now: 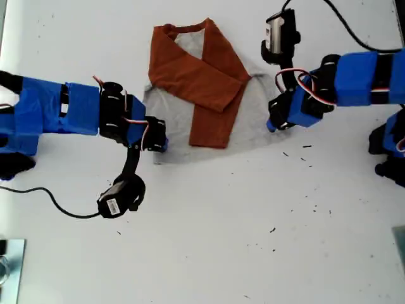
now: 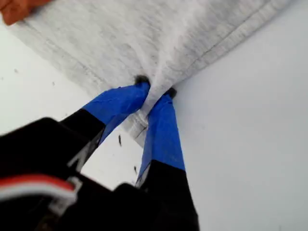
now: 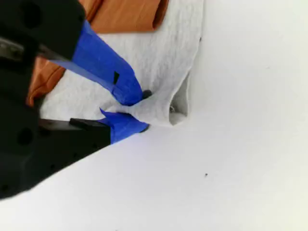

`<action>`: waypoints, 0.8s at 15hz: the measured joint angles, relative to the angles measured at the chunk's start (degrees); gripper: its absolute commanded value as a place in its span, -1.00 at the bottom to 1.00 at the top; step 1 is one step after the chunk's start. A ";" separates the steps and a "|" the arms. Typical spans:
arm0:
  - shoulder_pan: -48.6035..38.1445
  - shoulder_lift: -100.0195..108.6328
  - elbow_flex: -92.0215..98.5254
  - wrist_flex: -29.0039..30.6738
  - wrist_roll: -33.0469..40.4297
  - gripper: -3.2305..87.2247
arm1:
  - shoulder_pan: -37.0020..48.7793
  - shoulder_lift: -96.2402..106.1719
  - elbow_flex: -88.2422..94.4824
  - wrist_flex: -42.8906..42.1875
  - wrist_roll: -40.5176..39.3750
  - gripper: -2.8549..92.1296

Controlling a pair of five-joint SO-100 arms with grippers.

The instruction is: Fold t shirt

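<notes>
The t shirt [image 1: 171,120] lies flat on the white table, neckline at the far side. Its rust-orange sleeves [image 1: 202,82] are folded across the grey body. My first gripper [image 2: 155,89] is shut on a hem corner of the grey t shirt [image 2: 144,38], with a bit of the corner poking back between the fingers. My second gripper [image 3: 144,110] is shut on a fold of grey t shirt [image 3: 163,62] near an orange sleeve end [image 3: 134,14]. In the exterior view one arm's gripper [image 1: 158,142] holds the lower corner at that view's left. The other arm's gripper [image 1: 273,125] holds the lower corner at its right.
Bare white table [image 1: 209,240] stretches in front of the shirt, with small dark specks [image 1: 306,147] near the arm at the exterior view's right. A black cable [image 1: 57,206] trails at that view's left. A metal object [image 1: 9,266] sits in its bottom left corner.
</notes>
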 measured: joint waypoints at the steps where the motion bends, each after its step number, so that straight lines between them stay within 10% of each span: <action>1: 1.93 1.49 0.00 0.97 0.09 -0.94 | -1.76 6.06 0.97 1.58 0.70 -0.87; 7: 20.39 3.52 -1.93 -3.52 -7.47 -0.94 | -22.15 38.32 17.84 6.42 18.02 -0.88; 12: 7.56 14.06 -4.83 7.03 1.67 -0.94 | -5.63 24.26 2.46 3.96 3.96 -0.87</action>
